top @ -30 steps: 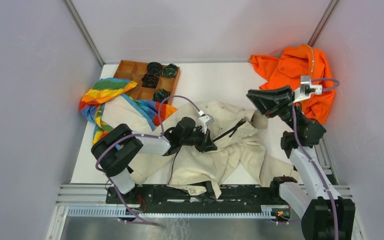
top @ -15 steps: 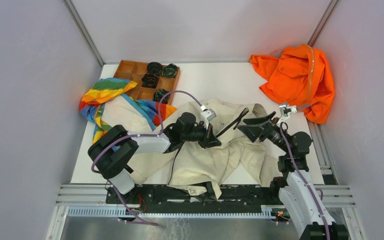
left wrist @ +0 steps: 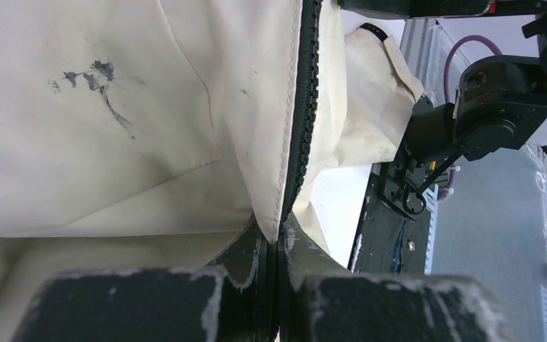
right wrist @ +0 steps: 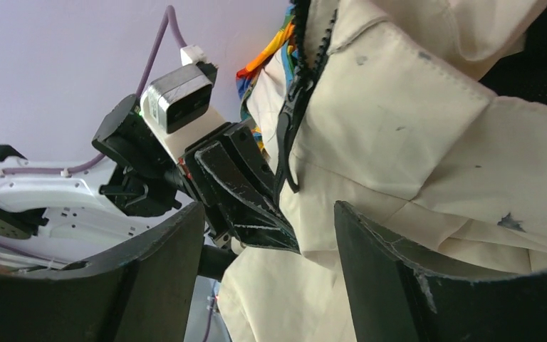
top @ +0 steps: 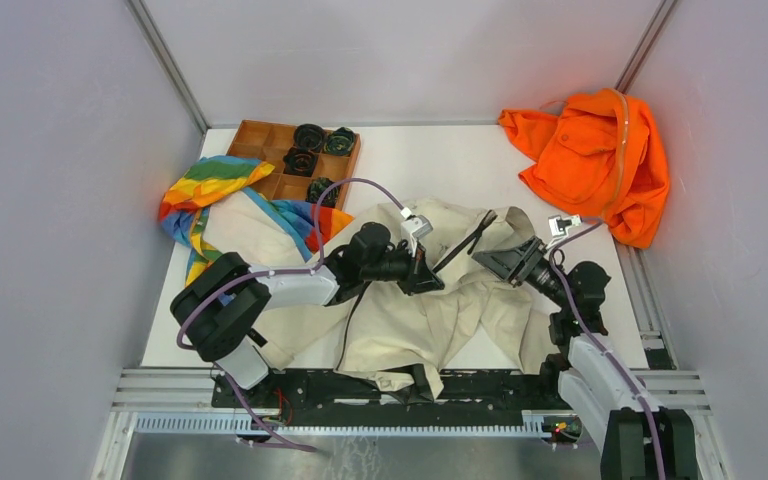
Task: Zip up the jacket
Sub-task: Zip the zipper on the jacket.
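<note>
The cream jacket (top: 410, 320) lies crumpled in the middle of the table, with its dark zipper (top: 460, 245) running diagonally up to the right. My left gripper (top: 428, 283) is shut on the jacket's edge at the lower end of the zipper. In the left wrist view the zipper teeth (left wrist: 305, 107) and cream hem run straight into the closed jaws of the left gripper (left wrist: 279, 246). My right gripper (top: 488, 258) hangs low over the jacket, just right of the zipper, and is open. In the right wrist view the right gripper (right wrist: 269, 208) holds nothing, with the zipper pull (right wrist: 288, 107) and the left gripper's fingers (right wrist: 249, 192) ahead of it.
A bright orange garment (top: 590, 160) lies at the back right. A rainbow-striped cloth (top: 210, 190) sits at the left, partly under the jacket. Behind it stands a wooden tray (top: 260, 150) holding dark round pieces. The black base rail (top: 480, 385) runs along the near edge.
My right arm has swung down and left, from beside the orange garment to the jacket, and its jaws have opened. The left gripper shifted slightly right, still clamped on the jacket.
</note>
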`<control>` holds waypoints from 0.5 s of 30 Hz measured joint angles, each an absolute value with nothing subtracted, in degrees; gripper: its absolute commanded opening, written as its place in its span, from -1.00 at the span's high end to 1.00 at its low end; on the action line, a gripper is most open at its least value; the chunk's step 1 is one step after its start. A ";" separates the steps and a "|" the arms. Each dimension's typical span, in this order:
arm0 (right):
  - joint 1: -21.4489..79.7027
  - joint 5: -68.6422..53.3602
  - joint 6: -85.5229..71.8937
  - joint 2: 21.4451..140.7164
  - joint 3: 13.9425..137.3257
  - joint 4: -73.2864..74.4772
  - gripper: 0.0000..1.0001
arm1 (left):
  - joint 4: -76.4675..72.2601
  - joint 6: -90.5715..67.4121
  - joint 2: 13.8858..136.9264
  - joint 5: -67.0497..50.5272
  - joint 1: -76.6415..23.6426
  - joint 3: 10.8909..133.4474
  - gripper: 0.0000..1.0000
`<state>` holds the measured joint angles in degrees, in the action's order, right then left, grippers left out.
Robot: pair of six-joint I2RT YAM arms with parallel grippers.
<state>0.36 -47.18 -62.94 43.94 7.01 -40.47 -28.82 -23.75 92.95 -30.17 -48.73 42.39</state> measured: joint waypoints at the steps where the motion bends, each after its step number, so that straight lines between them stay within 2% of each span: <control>1: 0.36 -46.96 -63.68 44.99 7.01 -41.50 -0.35 | -28.80 -23.75 92.95 -30.22 -48.73 42.48 0.96; 8: 0.58 -46.44 -69.28 53.19 8.12 -49.39 -0.07 | -28.71 -24.16 92.95 -30.61 -49.08 43.31 0.96; 15: 2.24 -46.48 -71.99 54.02 8.82 -53.47 0.19 | -28.10 -24.16 92.95 -30.61 -49.39 43.92 0.96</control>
